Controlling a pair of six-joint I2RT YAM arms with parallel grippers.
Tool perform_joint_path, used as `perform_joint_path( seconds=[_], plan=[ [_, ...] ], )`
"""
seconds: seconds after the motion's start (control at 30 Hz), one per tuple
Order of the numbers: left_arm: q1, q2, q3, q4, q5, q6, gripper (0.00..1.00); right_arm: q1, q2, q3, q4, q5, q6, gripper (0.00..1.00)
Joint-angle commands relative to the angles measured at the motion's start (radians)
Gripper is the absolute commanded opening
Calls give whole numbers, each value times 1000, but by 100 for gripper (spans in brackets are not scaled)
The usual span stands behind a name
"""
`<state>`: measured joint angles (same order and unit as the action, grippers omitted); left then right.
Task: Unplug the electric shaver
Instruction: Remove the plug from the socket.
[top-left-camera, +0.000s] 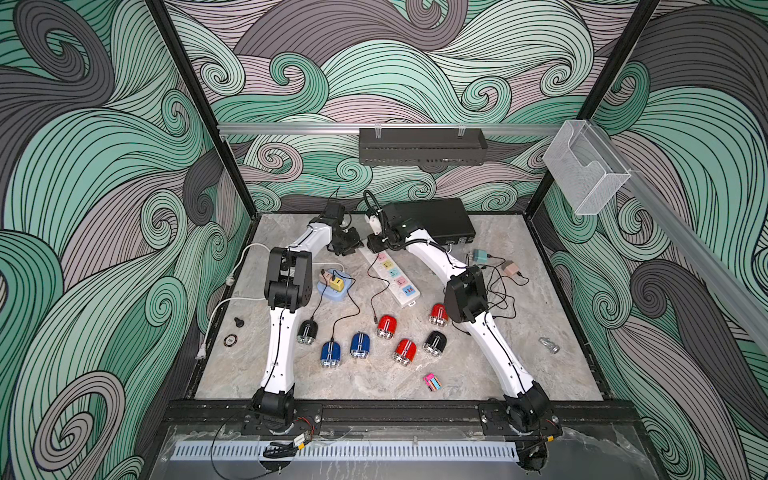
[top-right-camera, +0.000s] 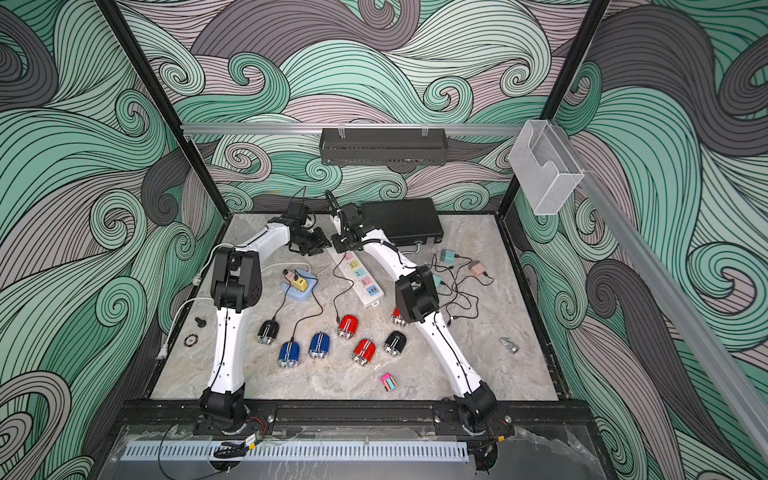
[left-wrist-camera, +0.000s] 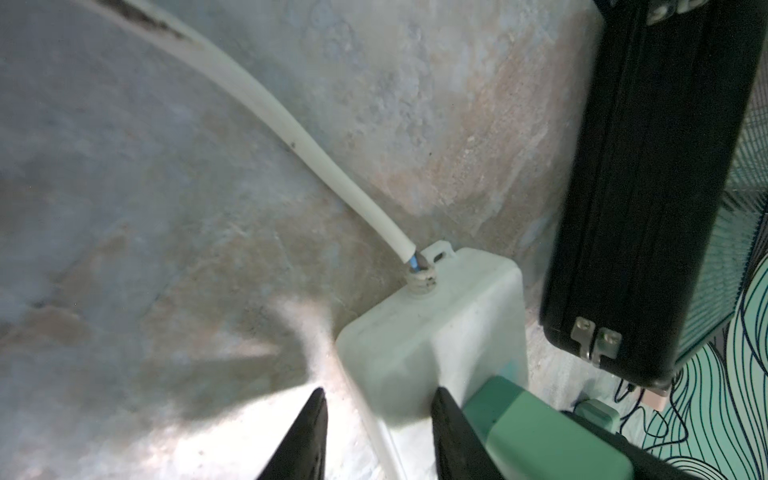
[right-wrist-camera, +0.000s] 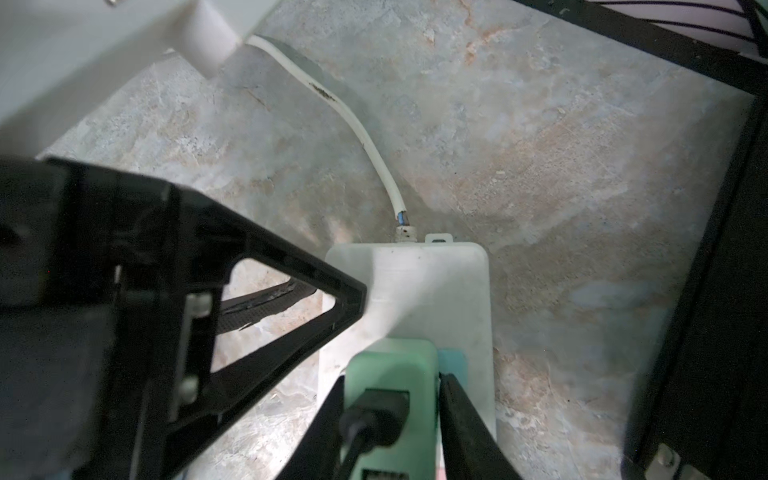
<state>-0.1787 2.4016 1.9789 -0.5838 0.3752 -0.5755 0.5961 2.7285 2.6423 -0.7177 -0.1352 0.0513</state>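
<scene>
A white power strip lies across the middle of the table. A green charger is plugged into its far end. My right gripper is closing on this charger, one finger on each side. A black cable leaves the charger and runs toward a red electric shaver. My left gripper is closed on the strip's far corner. One of its fingers rests on the strip's top and the other stands beside it over the table. Several more red, blue and black shavers lie near the front.
A black case stands just right of both grippers. A blue socket base with a yellow charger sits left of the strip. Loose teal and pink chargers with tangled cables lie to the right. The strip's white cord runs off leftward.
</scene>
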Motion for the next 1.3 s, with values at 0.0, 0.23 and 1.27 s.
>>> perform_joint_path(
  seconds=[0.0,0.23,1.27],
  plan=[
    [8,21,-8,-54,-12,14,40,2,14,19,-12,9,-37,33],
    [6,17,-8,-65,-26,7,40,6,-1,10,-5,37,-49,22],
    [-4,31,-6,-116,-90,-5,40,42,-181,-91,28,122,-65,15]
  ],
)
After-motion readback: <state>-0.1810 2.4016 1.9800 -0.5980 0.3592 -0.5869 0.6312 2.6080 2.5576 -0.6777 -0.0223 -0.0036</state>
